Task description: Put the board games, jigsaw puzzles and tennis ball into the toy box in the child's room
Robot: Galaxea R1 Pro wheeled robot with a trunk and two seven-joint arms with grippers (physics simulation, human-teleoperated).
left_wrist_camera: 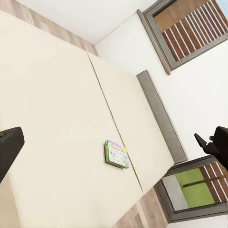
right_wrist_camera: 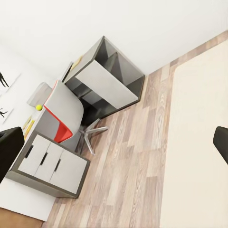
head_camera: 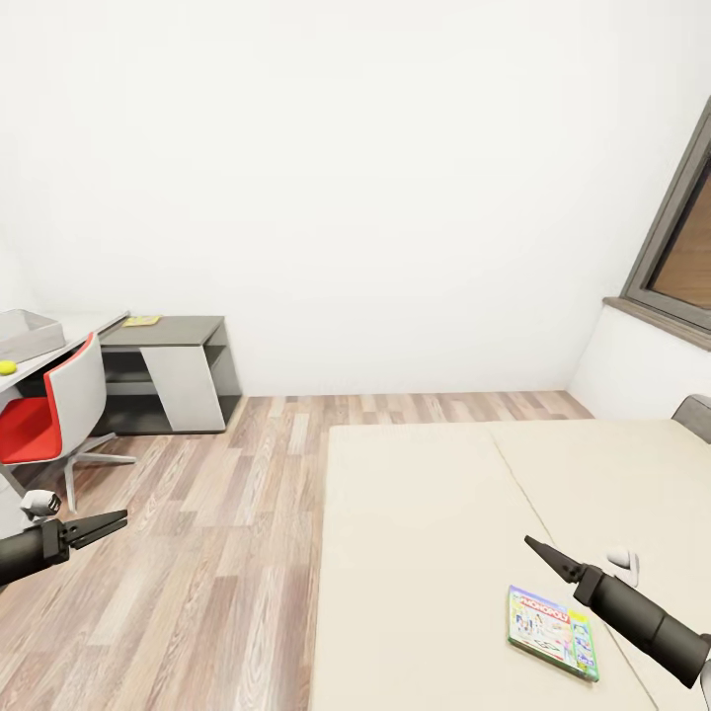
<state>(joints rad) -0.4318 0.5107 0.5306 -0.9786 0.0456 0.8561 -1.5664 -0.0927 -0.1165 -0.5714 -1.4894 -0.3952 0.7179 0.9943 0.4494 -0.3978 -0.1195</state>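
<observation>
Currently: transit/approach phase, judged; nothing gripped, no toy visibly in the bin yet.

L to R, head view:
- Bin (head_camera: pixel 28 334): grey, far left on worktop (head_camera: pixel 69 341), cut by frame edge; contents not visible.
- Ball (head_camera: pixel 8 367): yellow-green, on worktop just beside bin, in front of it. Also a small dot by the chair back in right wrist view (right_wrist_camera: pixel 39 107).
- Chair (head_camera: pixel 49 415): red/grey, pulled up to worktop, blocks part of its front.
- Cabinet (head_camera: pixel 173 370): dark grey, lower than worktop. A yellowish flat item (head_camera: pixel 141 321) lies on top; too small to ID.
- Left claw (head_camera: pixel 117 518): over floor, fingers slightly apart, empty.
- Bed (head_camera: pixel 425 553): beige, two mattress halves w/ seam between.
- Game (head_camera: pixel 553 632): pale green-edged box, flat on bed near the seam; in left wrist view (left_wrist_camera: pixel 117 154) it lies alone.
- Right claw (head_camera: pixel 538 549): over bed, near game but apart from it; fingers wide apart, empty.
- White object (head_camera: pixel 624 563): behind right arm, part hidden, unidentified.

Next move, judged: lower right claw to game, fingers open, take an edge since box lies flat; then drive to worktop.

Not made out: second bed game, puzzles, third game. Worktop mostly out of frame.
</observation>
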